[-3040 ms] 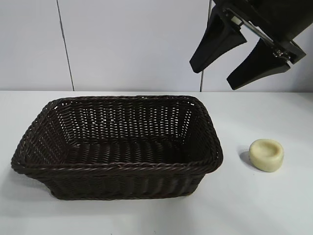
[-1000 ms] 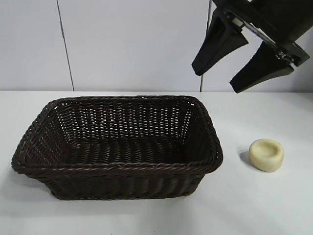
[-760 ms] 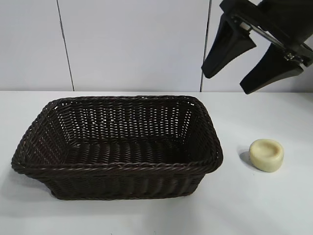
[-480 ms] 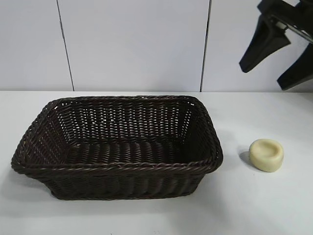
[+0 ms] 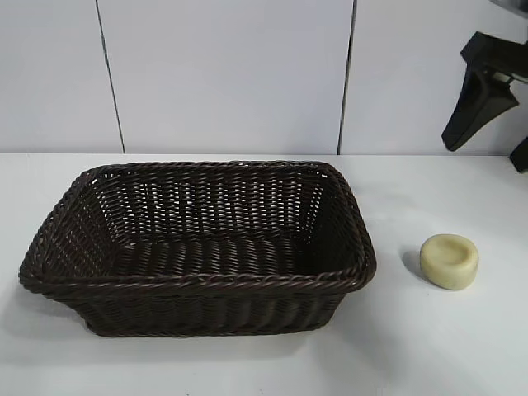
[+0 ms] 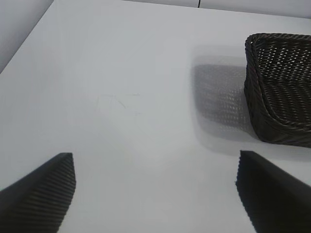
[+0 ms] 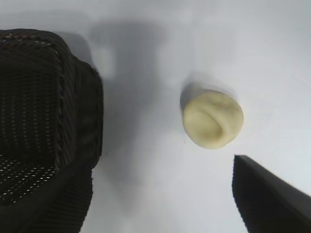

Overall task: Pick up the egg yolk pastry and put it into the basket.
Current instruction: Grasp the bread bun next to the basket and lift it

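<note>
Nearest the exterior camera, a broad strip of bare white surface (image 5: 429,355) runs in front of the basket (image 5: 198,285) and the egg yolk pastry (image 5: 450,261). The pastry sits on the surface to the right of the basket, apart from its braided rim, with open room on every side. It is a small, pale cream-yellow puck, matte, with a shallow dimple in its top; the right wrist view shows that dimple as a soft crease, which the exterior view barely gives. Farther back and high at the right edge hangs the right claw (image 5: 502,124), jaws spread wide and empty, above and beyond the pastry. The left claw (image 6: 155,194), seen only from its own wrist, stands wide open over bare surface, the basket's corner well ahead of it.
</note>
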### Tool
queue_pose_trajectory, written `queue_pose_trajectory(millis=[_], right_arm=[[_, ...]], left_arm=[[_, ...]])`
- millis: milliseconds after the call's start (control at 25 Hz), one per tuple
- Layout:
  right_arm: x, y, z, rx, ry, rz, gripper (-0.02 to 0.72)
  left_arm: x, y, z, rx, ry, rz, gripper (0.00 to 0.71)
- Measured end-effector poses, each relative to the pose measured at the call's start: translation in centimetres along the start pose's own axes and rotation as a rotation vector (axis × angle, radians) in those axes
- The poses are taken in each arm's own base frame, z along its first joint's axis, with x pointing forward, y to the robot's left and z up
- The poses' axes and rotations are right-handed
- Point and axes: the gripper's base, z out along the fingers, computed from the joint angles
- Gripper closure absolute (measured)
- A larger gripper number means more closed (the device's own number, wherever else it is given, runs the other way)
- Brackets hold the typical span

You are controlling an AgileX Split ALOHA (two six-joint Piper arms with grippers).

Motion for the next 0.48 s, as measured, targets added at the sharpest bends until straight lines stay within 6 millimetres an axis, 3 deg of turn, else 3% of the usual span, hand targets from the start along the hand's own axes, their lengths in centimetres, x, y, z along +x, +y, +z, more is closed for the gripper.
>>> queue_pose_trajectory(millis=[480], right_arm=[[0.0, -2.7, 7.7, 0.039, 0.137, 0.067, 0.135]], left_arm=[[0.0, 0.0, 0.0, 0.000, 0.000, 0.000, 0.058]])
